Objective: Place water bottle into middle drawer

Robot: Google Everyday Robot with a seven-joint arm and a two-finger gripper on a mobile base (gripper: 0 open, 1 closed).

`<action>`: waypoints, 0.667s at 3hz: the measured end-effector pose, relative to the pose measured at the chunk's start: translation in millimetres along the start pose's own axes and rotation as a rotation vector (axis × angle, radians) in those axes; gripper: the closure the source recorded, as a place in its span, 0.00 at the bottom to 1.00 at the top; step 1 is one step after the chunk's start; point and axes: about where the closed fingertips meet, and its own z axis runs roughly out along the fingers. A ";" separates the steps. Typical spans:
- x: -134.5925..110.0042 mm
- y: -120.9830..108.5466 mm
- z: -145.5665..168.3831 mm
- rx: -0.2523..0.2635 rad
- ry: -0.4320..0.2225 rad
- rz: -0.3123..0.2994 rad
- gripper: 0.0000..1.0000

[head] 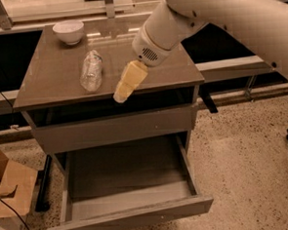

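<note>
The water bottle (91, 70) lies on its side on the cabinet top (53, 73), left of centre, cap toward the back. My gripper (121, 95) hangs from the big white arm and sits just right of the bottle, near the top's front edge, a little apart from it. It holds nothing that I can see. The middle drawer (123, 174) is pulled out below, with nothing on its flat grey floor.
A white bowl (68, 31) stands at the back left of the cabinet top. A plain drawer front (115, 129) sits shut above the open drawer. Cardboard boxes (7, 193) stand on the floor at the left. Speckled floor lies to the right.
</note>
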 end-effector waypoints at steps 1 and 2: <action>-13.0 -2.6 33.9 0.006 -0.029 0.030 0.00; -28.1 -9.6 57.6 0.025 -0.054 0.037 0.00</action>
